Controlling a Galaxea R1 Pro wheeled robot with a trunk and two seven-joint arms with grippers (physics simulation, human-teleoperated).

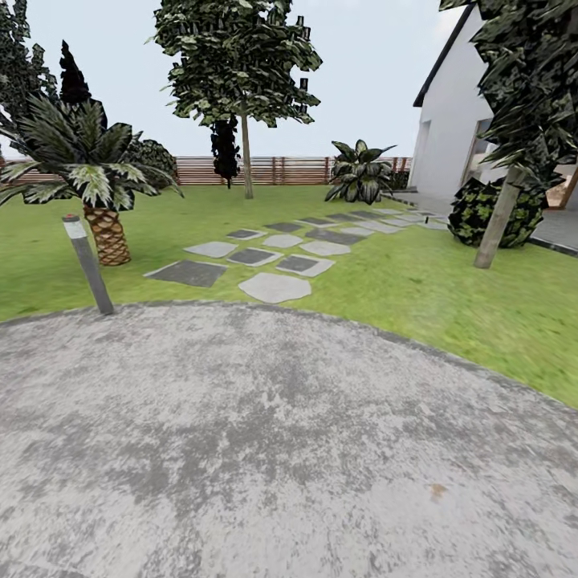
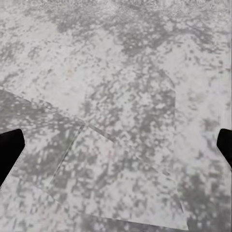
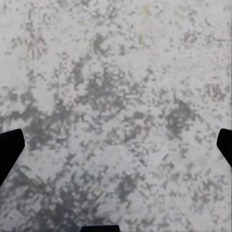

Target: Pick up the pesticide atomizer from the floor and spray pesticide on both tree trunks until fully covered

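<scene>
Barely begun: both end effectors, left point(image 2: 116, 145) and right point(image 3: 116, 145), spread wide and empty over grey paving point(image 1: 265, 449); trees point(image 1: 245, 152) point(image 1: 498, 221) unsprayed, apparently.

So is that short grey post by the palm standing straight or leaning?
Leaning. The grey post tilts, its top to the left, at the edge of the paved circle.
</scene>
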